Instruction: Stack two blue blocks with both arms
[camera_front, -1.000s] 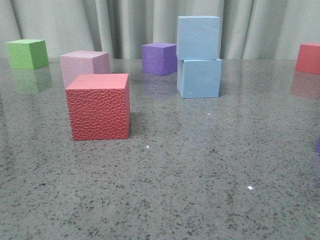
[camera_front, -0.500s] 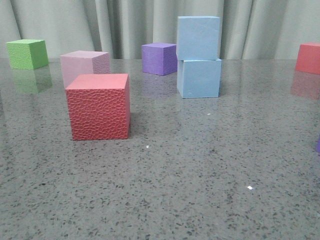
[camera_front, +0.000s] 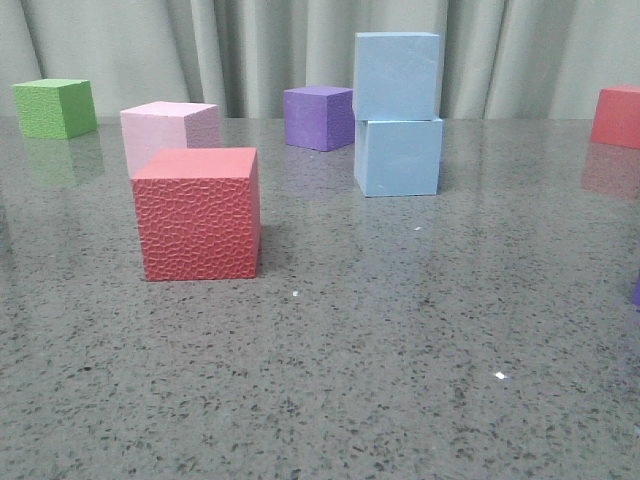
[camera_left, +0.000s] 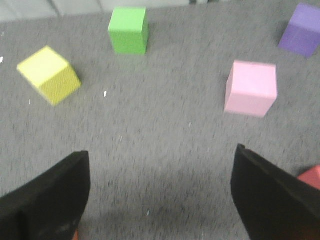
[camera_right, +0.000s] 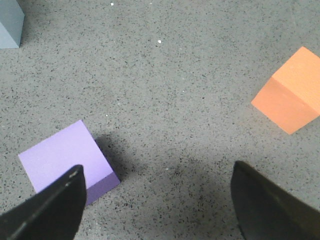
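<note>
Front view shows me the 2 blue blocks already stacked: the upper block (camera_front: 398, 76) sits on the lower block (camera_front: 399, 156), turned very slightly off it but fully supported, toward the back of the surface (camera_front: 380, 350) just right of centre. No arm is near the stack. I judge the stacking step done, so what is left is only to hold both arms clear and not bump anything.

My left end effector (camera_left: 160, 195) is spread wide with nothing between its fingers, hanging over bare surface with a pink cube (camera_left: 251, 88), a green cube (camera_left: 128, 30) and a yellow cube (camera_left: 49, 75) ahead of it. My right end effector (camera_right: 157, 200) is likewise released and empty, above a light purple cube (camera_right: 67, 159), with an orange cube (camera_right: 292, 90) off to one side and a grey-blue corner at the frame edge.

If any move follows, I would lift straight up, since the purple cube lies close under the right fingers.

The surface is dark grey speckled stone, glossy enough to mirror the cubes. A pale pleated curtain (camera_front: 250, 50) closes off the back. A textured red cube (camera_front: 198, 212) stands nearest the camera.
</note>
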